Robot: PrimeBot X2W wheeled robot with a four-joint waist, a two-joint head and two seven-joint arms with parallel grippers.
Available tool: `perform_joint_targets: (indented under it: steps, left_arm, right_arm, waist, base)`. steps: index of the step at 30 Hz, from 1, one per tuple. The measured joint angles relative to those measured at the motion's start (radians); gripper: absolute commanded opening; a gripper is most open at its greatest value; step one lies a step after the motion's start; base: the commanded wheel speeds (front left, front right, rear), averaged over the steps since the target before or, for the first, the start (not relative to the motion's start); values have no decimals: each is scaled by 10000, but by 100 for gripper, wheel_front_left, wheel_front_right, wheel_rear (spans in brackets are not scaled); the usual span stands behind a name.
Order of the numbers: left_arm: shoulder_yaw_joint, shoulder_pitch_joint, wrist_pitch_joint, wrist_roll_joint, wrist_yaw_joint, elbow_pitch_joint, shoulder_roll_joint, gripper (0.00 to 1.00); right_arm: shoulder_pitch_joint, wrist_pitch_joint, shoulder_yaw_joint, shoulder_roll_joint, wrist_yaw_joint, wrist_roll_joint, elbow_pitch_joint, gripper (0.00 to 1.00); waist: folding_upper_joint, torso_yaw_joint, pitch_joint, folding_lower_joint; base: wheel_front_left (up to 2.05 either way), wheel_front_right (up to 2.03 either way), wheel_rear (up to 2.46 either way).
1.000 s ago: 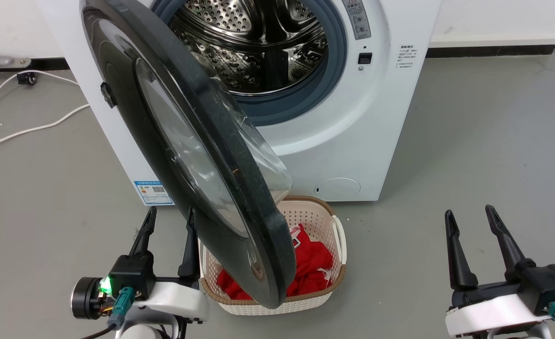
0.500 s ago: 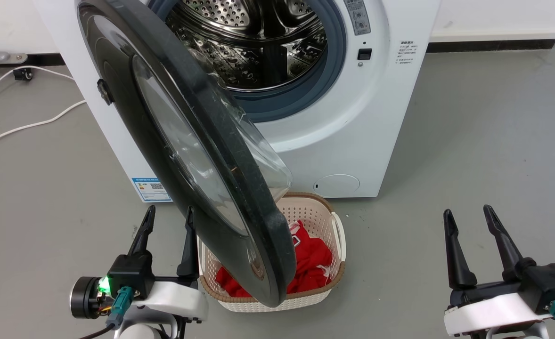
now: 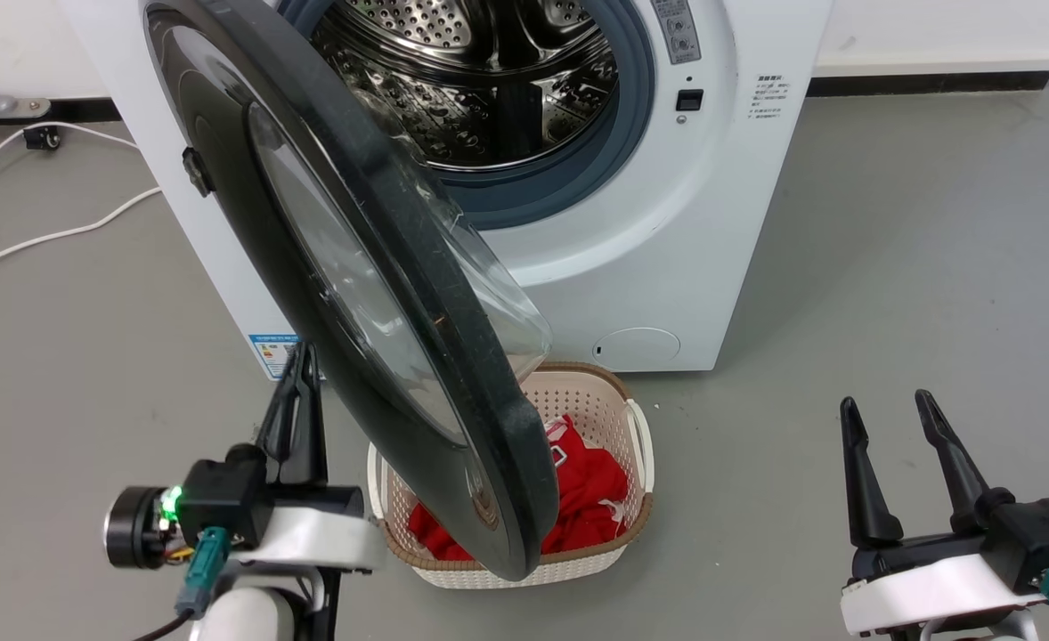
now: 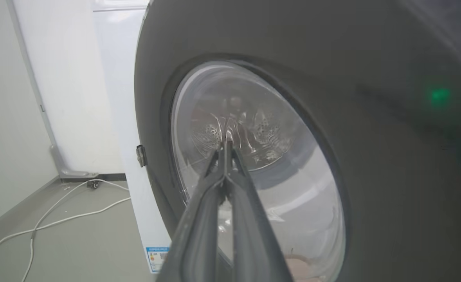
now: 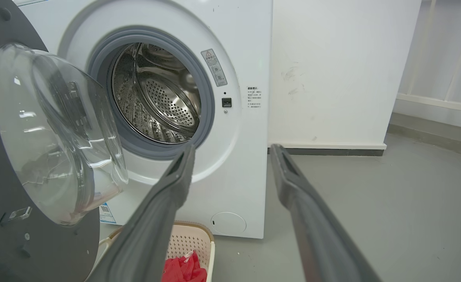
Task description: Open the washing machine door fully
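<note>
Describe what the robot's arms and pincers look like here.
Both the left pincer and right pincer have two long, tapering dark fingers on a black block, set on a glossy white wrist shell. A teal plug sits at each wrist. The left wrist also carries a black round cap and a glowing green light.

Bright even light, soft shadows, blurry washing machine door (image 4: 391, 176) nearby.

The washing machine door (image 3: 382, 285) stands out at an angle over the laundry basket (image 3: 633, 425), walling the left hand (image 3: 307, 358) off from the drum (image 3: 489, 80). Right of the door, bare floor (image 3: 890, 267) leaves the right hand (image 3: 885, 402) an open path to the washing machine (image 3: 667, 267).
</note>
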State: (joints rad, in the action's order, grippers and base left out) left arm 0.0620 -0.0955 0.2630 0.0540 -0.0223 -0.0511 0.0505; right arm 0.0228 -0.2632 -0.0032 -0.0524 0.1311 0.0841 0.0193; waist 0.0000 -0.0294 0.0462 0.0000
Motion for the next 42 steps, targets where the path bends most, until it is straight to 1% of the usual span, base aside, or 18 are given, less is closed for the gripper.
perform_joint_targets:
  steps: [6, 15, 16, 19, 24, 31, 36, 39, 42]
  left_arm:
    - [-17, -411, 2, -176, -90, 1348, 4, 0]
    - [159, -1094, 6, -625, -311, 4094, 23, 0]
    - [314, -1380, 8, -698, -305, 4882, 40, 0]
    - [654, -1650, 12, -763, -155, 5425, 54, 0]
    - [1624, -1705, -100, -756, 257, 5497, 46, 0]
    - [3208, -1151, -913, -405, 761, 4863, 29, 0]
    - [4132, -460, -1486, -125, 1005, 4192, 50, 0]
    - [4585, 17, -1760, -10, 1104, 3714, 169, 0]
    - [4886, 513, -1967, 92, 1122, 3244, 261, 0]
  right_arm:
    - [0, 0, -12, 2, 0, 48, 54, 100]
    - [1, 0, -19, 4, 0, 107, 98, 100]
    - [1, 0, -35, 4, 0, 125, 102, 100]
    - [1, 0, -59, 4, 0, 144, 104, 100]
    - [0, 0, -35, 4, 0, 222, 128, 100]
    - [5, 0, -46, 4, 0, 295, 161, 100]
    - [10, 0, -27, 4, 0, 295, 196, 100]
    - [12, 0, 2, 6, 0, 297, 234, 100]
    - [12, 0, 44, 6, 0, 324, 263, 100]
  waist:
    - [0, 50, -24, 0]
    - [0, 54, -47, 0]
    - [0, 42, -15, 0]
    - [0, 42, 24, 0]
    - [0, 16, 33, 0]
    - [0, 40, 22, 0]
    - [0, 99, 7, 0]
    - [0, 128, 1, 0]
    - [0, 147, 9, 0]
  base:
    - [0, 0, 0]
    - [0, 0, 0]
    - [0, 0, 0]
    - [0, 0, 0]
    - [0, 0, 0]
    - [0, 0, 0]
    - [0, 0, 0]
    - [0, 0, 0]
    - [0, 0, 0]
